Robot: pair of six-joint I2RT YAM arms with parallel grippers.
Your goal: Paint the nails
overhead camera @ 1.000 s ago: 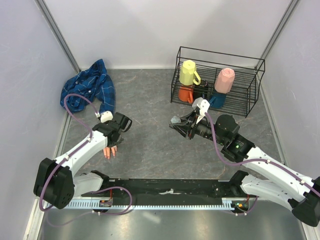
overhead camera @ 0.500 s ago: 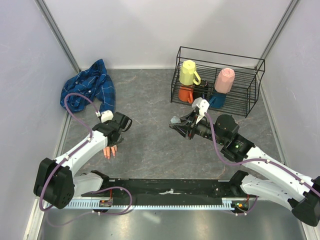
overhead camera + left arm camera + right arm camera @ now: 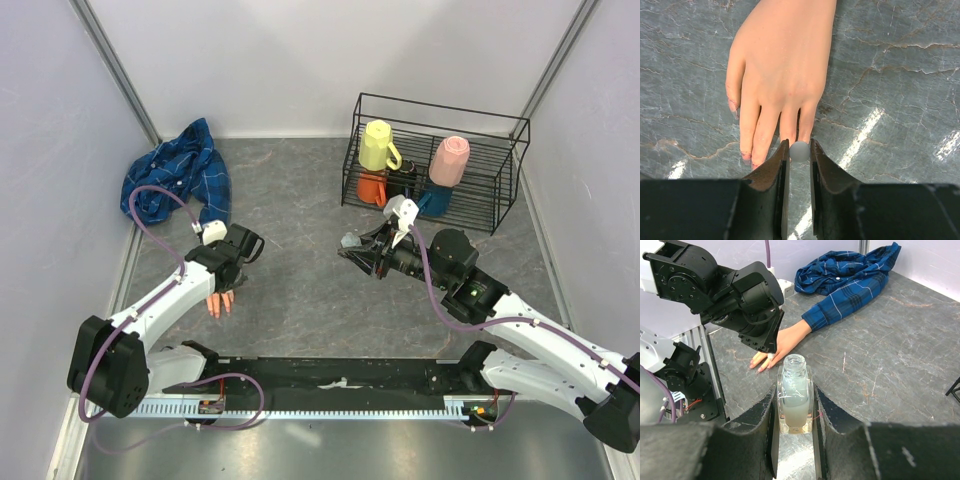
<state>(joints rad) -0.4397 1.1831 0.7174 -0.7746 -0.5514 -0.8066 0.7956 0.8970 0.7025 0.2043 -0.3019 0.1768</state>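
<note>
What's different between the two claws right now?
The left gripper pinches a small round grey piece, jaws almost closed; the right gripper clamps a wider open bottle of pale liquid. The left gripper points down at the fingertips of the mannequin hand; the right gripper holds its bottle apart from that hand. Both are gripping something.

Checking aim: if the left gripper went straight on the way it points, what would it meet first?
The mannequin hand: the left gripper, shut on a small round cap, points at its fingertips. Whether it touches them is unclear.
</note>
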